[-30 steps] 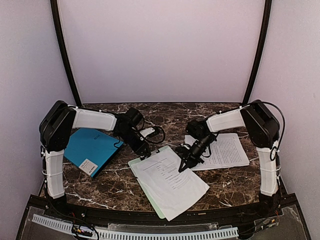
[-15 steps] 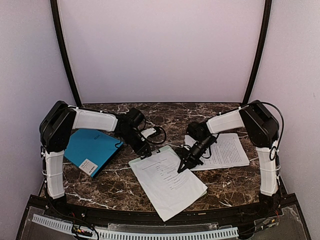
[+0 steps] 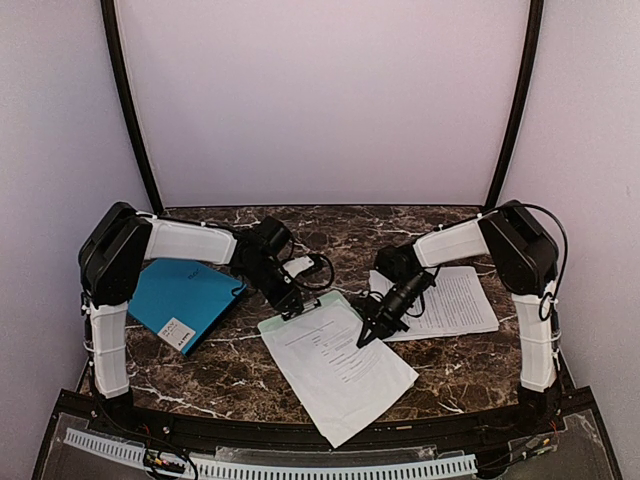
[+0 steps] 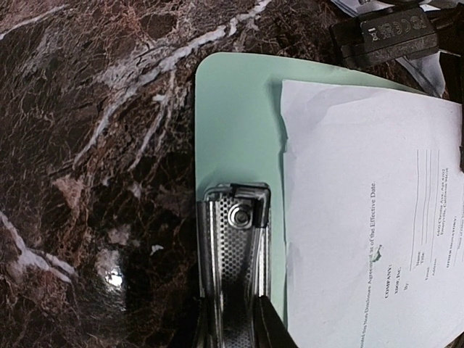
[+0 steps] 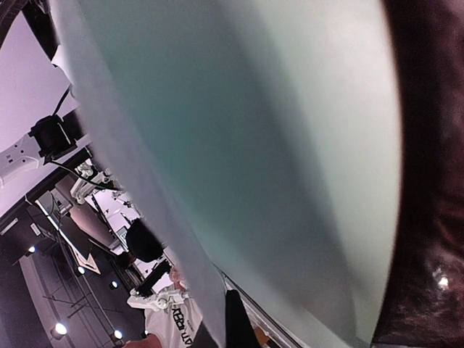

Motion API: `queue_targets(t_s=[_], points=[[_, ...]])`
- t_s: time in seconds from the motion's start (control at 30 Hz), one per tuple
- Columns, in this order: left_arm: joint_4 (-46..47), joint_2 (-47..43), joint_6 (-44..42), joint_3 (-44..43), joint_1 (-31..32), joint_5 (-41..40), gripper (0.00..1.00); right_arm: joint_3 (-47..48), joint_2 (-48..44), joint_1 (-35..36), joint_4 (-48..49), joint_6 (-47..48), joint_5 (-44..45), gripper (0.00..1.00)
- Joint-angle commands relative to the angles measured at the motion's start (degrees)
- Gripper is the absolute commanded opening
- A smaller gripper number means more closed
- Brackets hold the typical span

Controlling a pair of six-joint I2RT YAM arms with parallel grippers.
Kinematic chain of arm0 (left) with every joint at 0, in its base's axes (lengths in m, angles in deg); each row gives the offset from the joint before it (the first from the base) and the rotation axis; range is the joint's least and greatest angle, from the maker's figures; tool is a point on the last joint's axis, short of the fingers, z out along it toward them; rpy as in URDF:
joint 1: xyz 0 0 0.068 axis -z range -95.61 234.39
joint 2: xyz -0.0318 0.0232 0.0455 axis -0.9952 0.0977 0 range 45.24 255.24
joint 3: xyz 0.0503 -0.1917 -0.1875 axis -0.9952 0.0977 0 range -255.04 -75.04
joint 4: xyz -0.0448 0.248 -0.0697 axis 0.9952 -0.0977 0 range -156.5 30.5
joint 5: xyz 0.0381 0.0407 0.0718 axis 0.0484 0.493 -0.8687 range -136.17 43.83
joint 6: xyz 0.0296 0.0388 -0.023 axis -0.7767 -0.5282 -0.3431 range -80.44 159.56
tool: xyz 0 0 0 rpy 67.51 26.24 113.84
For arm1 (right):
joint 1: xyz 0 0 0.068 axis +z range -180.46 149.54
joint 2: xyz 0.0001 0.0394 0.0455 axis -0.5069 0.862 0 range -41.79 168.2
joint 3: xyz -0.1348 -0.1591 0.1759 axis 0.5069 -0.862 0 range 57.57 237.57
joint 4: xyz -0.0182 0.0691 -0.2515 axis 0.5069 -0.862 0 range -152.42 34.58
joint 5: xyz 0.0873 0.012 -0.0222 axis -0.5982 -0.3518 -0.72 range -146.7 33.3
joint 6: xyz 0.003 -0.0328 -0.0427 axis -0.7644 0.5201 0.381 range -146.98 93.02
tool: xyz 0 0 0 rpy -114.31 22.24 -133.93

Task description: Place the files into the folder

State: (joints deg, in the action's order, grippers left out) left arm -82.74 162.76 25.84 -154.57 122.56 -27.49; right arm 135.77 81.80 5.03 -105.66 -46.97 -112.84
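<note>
One file, a white printed sheet [image 3: 335, 370], lies on the pale green clipboard [image 3: 322, 303] at the table's centre. My left gripper [image 3: 291, 308] is at the board's far-left corner. In the left wrist view it [image 4: 232, 335] is shut on the metal clip [image 4: 235, 254], beside the sheet's [image 4: 362, 217] top edge. My right gripper [image 3: 363, 338] is shut on that sheet's right edge. In the right wrist view the sheet [image 5: 116, 159] rises off the green board [image 5: 275, 145] from the gripper [image 5: 221, 330]. A second file [image 3: 455, 300] lies flat at the right. The teal folder [image 3: 185, 295] lies closed at the left.
The marble table [image 3: 230, 370] has dark curved posts at its back corners and plain walls on three sides. A black cable [image 3: 315, 268] loops beside the left wrist. A slotted white rail [image 3: 300, 468] runs along the near edge.
The strip of green clipboard that showed along the sheet's near-left edge is now mostly covered. Sheet and board have shifted slightly. Both grippers keep their grips and have hardly moved.
</note>
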Motion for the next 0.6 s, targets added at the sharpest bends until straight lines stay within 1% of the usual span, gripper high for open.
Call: queue_targets(t_s=[0.0, 0.57], points=[[-1.5, 1.3, 0.0, 3.0, 0.4, -3.4, 0.01, 0.5, -1.2, -1.2, -0.2, -0.7, -1.2, 0.0], [-1.1, 0.9, 0.0, 3.3, 0.5, -3.6, 0.01, 2.2, 0.3, -2.1, 1.1, -2.6, -1.4, 0.0]])
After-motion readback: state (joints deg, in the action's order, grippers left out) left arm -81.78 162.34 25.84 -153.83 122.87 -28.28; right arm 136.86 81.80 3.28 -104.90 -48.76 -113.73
